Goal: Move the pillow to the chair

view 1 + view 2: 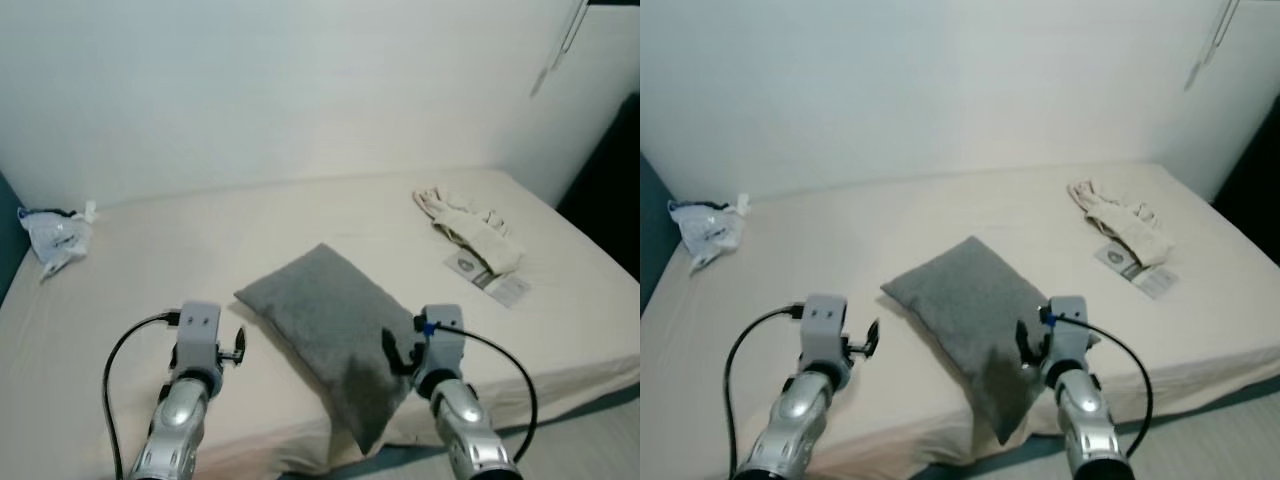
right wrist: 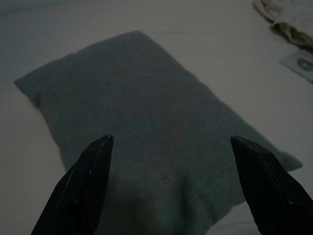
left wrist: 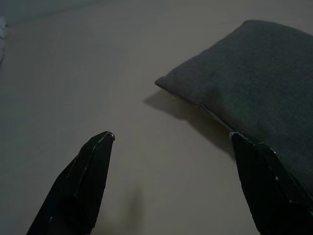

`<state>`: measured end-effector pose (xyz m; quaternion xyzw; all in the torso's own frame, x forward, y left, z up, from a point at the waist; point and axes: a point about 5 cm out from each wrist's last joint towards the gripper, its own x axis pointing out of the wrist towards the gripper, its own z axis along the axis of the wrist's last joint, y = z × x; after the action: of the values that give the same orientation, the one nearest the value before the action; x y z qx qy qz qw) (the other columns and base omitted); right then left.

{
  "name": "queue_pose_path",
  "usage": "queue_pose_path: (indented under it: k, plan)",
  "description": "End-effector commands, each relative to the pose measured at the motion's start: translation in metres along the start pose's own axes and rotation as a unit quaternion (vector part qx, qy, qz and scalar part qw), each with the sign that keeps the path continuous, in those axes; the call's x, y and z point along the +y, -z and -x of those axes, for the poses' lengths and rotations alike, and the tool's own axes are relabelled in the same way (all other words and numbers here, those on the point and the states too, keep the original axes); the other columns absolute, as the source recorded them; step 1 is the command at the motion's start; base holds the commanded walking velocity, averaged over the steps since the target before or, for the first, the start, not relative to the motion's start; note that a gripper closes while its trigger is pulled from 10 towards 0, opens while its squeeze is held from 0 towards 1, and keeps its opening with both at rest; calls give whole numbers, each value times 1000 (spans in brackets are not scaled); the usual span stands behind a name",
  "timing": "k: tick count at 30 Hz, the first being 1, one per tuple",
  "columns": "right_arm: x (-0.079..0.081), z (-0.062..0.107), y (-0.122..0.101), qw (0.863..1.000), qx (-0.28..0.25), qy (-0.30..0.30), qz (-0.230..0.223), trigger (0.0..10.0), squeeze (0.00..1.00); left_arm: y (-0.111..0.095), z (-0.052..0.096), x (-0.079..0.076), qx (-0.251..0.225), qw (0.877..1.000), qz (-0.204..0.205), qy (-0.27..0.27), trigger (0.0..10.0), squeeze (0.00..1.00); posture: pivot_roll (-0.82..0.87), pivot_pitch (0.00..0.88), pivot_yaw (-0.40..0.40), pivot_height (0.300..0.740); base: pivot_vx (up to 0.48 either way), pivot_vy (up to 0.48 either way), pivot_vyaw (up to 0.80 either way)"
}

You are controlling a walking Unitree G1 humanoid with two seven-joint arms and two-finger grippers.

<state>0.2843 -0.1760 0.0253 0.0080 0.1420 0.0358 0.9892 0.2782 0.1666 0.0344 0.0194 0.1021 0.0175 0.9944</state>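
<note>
Two silver arms reaching forward over the near edge of a bed (image 1: 300, 210), a grey pillow (image 1: 335, 330) between and just ahead of them.

Left gripper (image 3: 171, 142) well above bare sheet beside the pillow's left edge, fingers spread wide, holding nothing; one fingertip (image 3: 244, 142) at the pillow's border, the other (image 3: 105, 137) over sheet. Right gripper (image 2: 171, 139) poised over the pillow's near right part, fingers equally wide, empty, both tips above grey fabric. Both forearms angled in from below, wrists level, black cables looping off each. Pillow lying flat and slantwise on the bed, one corner hanging past the near edge. Farther right on the sheet: pale crumpled cloth (image 1: 470, 225) with a card (image 1: 490, 275) just beside it. Far left by the wall: a crinkled bag (image 1: 55, 235).
</note>
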Motion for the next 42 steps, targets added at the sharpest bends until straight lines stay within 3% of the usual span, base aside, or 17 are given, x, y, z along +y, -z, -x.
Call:
queue_pose_path:
  k: [1, 8, 14, 19, 30, 42]
  plan:
    - [1, 2, 5, 1000, 12, 0, 2, 10000, 0, 3, 2, 3, 4, 1000, -4, -7, 10000, 0, -13, 44, -2, 740, 0, 0, 0]
    - [0, 2, 5, 1000, 12, -1, 2, 10000, 0, 3, 2, 4, 3, 1000, 0, -14, 10000, 0, -12, 50, -2, 740, 0, 0, 0]
    - [0, 1, 4, 1000, 12, -1, 3, 10000, 0, 2, 2, 2, 0, 999, -35, -5, 10000, 0, -13, 54, 0, 740, 0, -240, 0]
    - [0, 1, 4, 1000, 12, 1, 3, 10000, 0, 6, 2, 1, 17, 1000, -16, -11, 10000, 0, -14, 55, 2, 740, 0, -288, 0]
    - [0, -5, -6, 1000, -5, -5, -3, 10000, 0, 4, -3, 7, 22, 998, -33, -37, 10000, 0, -9, 54, -4, 740, 0, 0, 0]
    - [8, -12, -19, 999, -30, -35, -7, 10000, 0, -2, -9, -1, 6, 999, -32, 3, 10000, 0, -14, 49, -4, 730, 0, 0, 0]
